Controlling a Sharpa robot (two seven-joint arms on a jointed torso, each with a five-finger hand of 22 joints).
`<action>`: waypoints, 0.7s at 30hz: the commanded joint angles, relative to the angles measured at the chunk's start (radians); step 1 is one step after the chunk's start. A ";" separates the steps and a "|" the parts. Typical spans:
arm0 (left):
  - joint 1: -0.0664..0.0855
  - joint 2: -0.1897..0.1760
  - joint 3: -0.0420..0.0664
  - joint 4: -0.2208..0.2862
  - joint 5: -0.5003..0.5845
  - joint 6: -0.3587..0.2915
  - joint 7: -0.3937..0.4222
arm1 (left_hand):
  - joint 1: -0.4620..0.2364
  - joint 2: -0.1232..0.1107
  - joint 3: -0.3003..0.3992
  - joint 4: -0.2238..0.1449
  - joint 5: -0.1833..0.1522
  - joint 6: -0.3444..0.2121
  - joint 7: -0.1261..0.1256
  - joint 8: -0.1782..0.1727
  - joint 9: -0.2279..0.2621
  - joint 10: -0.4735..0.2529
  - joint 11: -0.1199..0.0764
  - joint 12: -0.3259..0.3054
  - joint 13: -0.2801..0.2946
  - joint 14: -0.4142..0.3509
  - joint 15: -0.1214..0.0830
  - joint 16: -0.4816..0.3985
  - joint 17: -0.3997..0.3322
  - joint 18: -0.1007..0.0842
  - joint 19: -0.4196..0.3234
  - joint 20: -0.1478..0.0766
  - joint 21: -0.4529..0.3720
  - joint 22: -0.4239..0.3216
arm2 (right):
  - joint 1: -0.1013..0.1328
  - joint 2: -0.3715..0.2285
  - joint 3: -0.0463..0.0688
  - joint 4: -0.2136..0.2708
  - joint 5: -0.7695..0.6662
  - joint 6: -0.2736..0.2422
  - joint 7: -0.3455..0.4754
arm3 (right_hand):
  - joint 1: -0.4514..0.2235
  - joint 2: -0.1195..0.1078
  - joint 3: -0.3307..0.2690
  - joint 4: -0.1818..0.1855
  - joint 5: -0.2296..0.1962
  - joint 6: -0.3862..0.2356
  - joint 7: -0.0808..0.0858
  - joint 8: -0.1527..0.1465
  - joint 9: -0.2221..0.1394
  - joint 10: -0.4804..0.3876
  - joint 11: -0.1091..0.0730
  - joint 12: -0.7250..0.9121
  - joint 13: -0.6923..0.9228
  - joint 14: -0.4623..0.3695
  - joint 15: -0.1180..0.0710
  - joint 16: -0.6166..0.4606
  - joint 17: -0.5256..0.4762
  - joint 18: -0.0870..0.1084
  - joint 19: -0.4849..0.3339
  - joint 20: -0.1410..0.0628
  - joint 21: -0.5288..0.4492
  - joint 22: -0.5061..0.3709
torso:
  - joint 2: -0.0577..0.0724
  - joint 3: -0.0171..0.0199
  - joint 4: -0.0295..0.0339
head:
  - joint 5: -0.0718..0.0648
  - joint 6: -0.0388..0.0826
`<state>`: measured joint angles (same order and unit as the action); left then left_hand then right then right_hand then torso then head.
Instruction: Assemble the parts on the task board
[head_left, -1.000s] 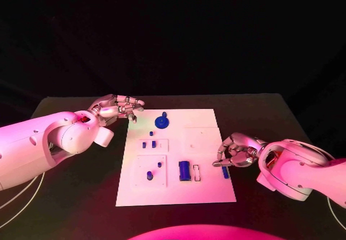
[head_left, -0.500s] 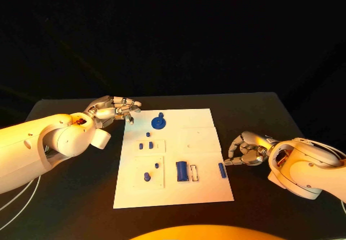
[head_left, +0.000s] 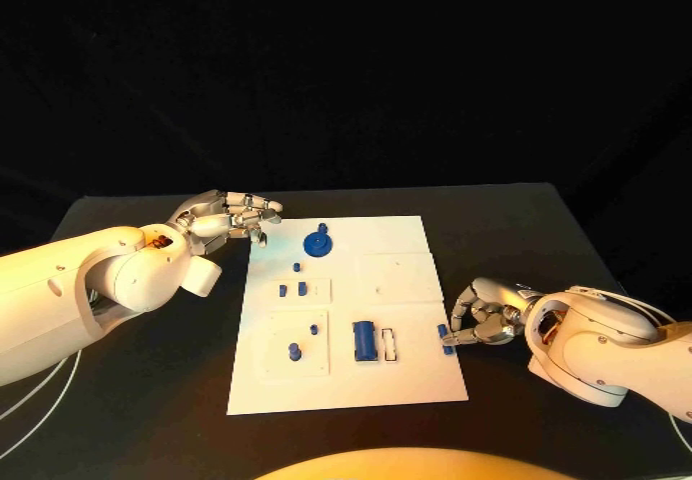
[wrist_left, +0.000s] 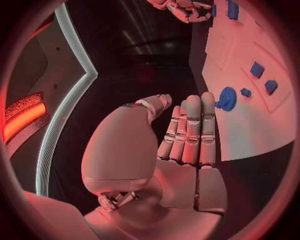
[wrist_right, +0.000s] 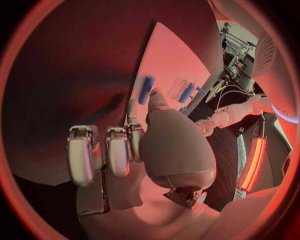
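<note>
The white task board lies mid-table with several blue parts on it. A round blue piece sits near its far edge and a blue block stands nearer me. At the board's right edge lies a blue bar. My right hand is beside that bar with its fingers curled in and its fingertips at the bar. In the right wrist view the blue bar lies flat on the board just past the thumb. My left hand hovers off the board's far left corner, fingers curled, holding nothing.
Small blue pieces stand in a raised white square on the board's left half, and two more sit in the square below it. An empty white slot lies beside the blue block. Black table surrounds the board.
My right hand drew off the board's right edge, then settled lower with its fingertips at the blue bar. The left hand has barely moved. The camera shifted slightly.
</note>
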<state>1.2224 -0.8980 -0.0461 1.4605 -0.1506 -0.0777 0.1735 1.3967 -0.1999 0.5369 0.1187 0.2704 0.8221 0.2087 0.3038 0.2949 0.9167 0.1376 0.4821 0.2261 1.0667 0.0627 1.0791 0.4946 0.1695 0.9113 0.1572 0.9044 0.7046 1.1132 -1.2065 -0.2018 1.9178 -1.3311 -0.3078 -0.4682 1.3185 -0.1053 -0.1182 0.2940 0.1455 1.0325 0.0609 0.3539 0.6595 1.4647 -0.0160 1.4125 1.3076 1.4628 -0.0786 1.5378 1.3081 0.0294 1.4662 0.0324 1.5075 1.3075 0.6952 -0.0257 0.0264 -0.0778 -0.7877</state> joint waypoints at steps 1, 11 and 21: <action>0.000 0.001 0.001 0.002 0.006 0.009 0.006 | -0.001 0.004 -0.001 0.005 0.002 -0.006 0.003 0.005 0.000 -0.006 0.001 0.006 -0.001 -0.007 -0.002 0.004 -0.001 0.015 0.005 -0.001 -0.005 -0.002 | -0.006 0.010 -0.001 -0.001 -0.019 0.023 -0.009 | -0.010 0.003 -0.007 0.000 0.002 0.007 0.002 -0.003 -0.001 0.052 0.005 0.006 0.180 0.093 0.006 0.004 0.190 -0.018 0.087 0.004 0.004 0.248 | 0.000 0.0006 -0.0008 | 0.000 -0.001; 0.000 0.000 0.000 0.002 0.006 0.010 0.005 | -0.001 0.004 -0.001 0.005 0.002 -0.006 0.003 0.005 0.000 -0.006 0.001 0.006 -0.001 -0.007 -0.002 0.004 -0.001 0.015 0.005 -0.001 -0.005 -0.002 | -0.021 0.046 -0.001 -0.016 -0.033 0.018 -0.020 | 0.010 0.026 0.004 -0.005 0.004 0.018 -0.004 -0.004 -0.001 0.053 0.000 0.008 0.182 0.094 0.002 0.005 0.192 -0.018 0.088 0.001 0.007 0.249 | 0.000 -0.0002 0.0009 | 0.000 -0.003; 0.000 -0.002 0.000 0.003 0.006 0.010 0.004 | 0.001 0.005 0.000 0.006 0.003 -0.006 0.002 0.006 0.000 -0.006 0.000 0.007 -0.001 -0.007 -0.002 0.005 -0.002 0.015 0.006 -0.001 -0.006 -0.002 | -0.032 0.076 -0.001 -0.033 -0.100 0.049 -0.044 | 0.157 0.029 0.105 -0.012 0.008 0.028 -0.011 -0.033 -0.021 0.053 -0.008 0.006 0.184 0.094 -0.005 0.005 0.194 -0.019 0.090 -0.007 0.013 0.250 | -0.001 -0.0010 0.0012 | 0.001 -0.005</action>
<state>1.2224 -0.9002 -0.0464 1.4608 -0.1506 -0.0776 0.1730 1.3967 -0.1999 0.5369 0.1187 0.2704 0.8221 0.2087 0.3037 0.2949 0.9168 0.1376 0.4857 0.2262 1.0667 0.0627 1.0791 0.4947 0.1696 0.9112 0.1572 0.9044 0.7038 1.0909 -1.1367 -0.1948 1.8917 -1.3785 -0.3057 -0.4887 1.4518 -0.0905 -0.0218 0.2819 0.1483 1.0612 0.0566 0.3507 0.6885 1.4647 -0.0157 1.4204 1.3087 1.4628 -0.0785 1.5378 1.3079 0.0295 1.4662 0.0324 1.5161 1.3074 0.6942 -0.0265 0.0271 -0.0770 -0.7919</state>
